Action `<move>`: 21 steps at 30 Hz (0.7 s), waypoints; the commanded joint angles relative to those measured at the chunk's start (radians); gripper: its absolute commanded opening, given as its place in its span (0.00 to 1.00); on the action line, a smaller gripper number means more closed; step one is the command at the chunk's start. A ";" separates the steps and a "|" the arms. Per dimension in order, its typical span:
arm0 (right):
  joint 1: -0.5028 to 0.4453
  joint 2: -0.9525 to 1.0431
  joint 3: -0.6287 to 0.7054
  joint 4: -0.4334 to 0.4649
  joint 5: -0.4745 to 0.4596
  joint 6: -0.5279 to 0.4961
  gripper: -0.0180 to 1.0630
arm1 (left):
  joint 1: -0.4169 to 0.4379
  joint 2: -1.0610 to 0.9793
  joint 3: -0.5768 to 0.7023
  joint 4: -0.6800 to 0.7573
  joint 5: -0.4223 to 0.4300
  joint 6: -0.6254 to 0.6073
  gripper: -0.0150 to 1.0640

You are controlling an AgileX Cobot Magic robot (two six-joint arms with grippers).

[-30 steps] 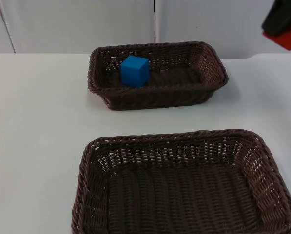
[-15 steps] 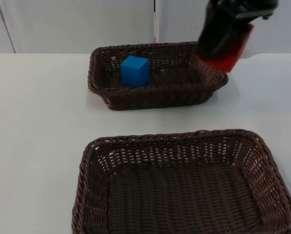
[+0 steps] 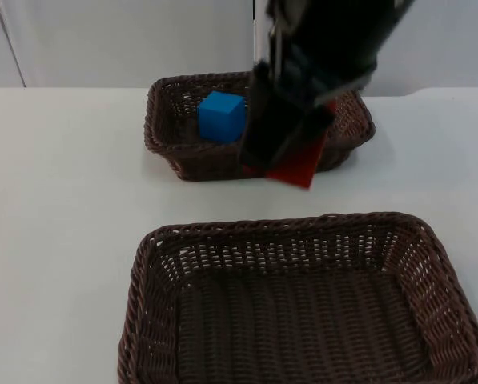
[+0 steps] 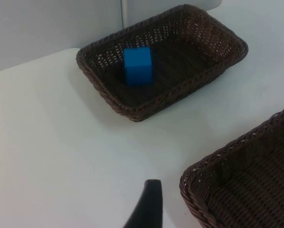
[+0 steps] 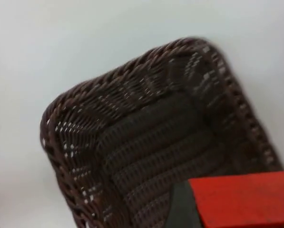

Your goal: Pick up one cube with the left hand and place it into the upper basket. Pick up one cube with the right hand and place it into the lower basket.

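The right gripper [image 3: 291,164] hangs over the near rim of the upper basket [image 3: 162,128], its fingers closed on a red cube [image 3: 299,164]; in the right wrist view the same red cube [image 5: 241,199] sits above the lower basket [image 5: 146,142], which is the lower basket [image 3: 150,320] nearest the camera; a blue cube [image 3: 221,116] already rests inside the upper basket, toward its left end; the left gripper [image 4: 146,204] waits over bare table [image 3: 54,200], and whether it is open I cannot tell; the red cube looks rigid, light and smooth-faced, so a grip on two opposite flat faces should hold, though it could slip if pinched near an edge.
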 commanded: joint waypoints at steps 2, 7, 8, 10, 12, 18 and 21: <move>0.015 -0.011 0.064 0.008 -0.058 0.009 0.02 | 0.002 -0.003 0.002 -0.001 0.002 -0.007 0.74; 0.019 -0.011 0.152 0.012 -0.124 0.013 0.02 | 0.002 -0.003 0.002 -0.001 0.002 -0.007 0.74; 0.019 -0.011 0.173 0.015 -0.140 0.013 0.02 | 0.002 -0.003 0.002 -0.001 0.000 -0.007 0.74; 0.019 -0.011 0.200 0.015 -0.166 0.013 0.02 | 0.002 -0.003 0.002 -0.001 0.000 -0.007 0.74; 0.019 -0.011 0.228 0.015 -0.195 0.013 0.02 | 0.002 -0.003 0.002 -0.001 0.000 -0.007 0.74; 0.019 -0.011 0.268 0.015 -0.245 0.013 0.02 | 0.002 -0.003 0.002 -0.001 0.000 -0.007 0.74; 0.019 -0.011 0.274 0.025 -0.257 0.013 0.02 | 0.002 -0.003 0.002 -0.001 0.000 -0.007 0.74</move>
